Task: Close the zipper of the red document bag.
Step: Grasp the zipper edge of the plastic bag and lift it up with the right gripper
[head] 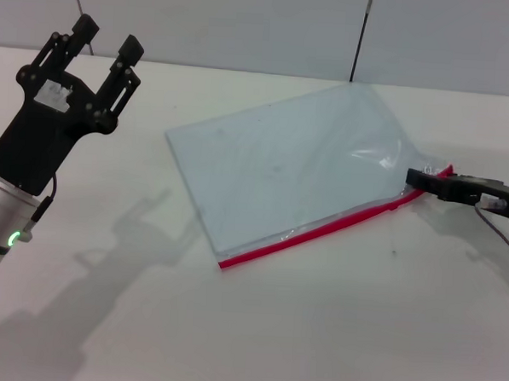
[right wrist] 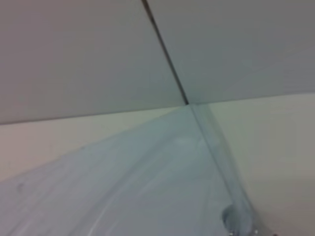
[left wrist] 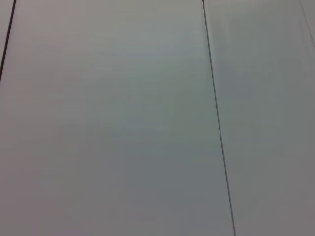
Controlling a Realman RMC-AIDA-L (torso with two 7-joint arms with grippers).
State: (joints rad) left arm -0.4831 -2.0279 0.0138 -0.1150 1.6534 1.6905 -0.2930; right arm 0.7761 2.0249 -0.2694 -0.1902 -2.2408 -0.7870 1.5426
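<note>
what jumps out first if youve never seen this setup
The clear document bag lies flat mid-table, its red zipper running along the near edge. The right claw sits low at the zipper's right end. The left claw hangs raised at far left, fingers spread.

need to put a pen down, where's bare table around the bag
Bare table runs along the front, below the bag's red zipper edge. It is crowded at the bag's right corner, where the right gripper sits. The left gripper is raised at the left.
</note>
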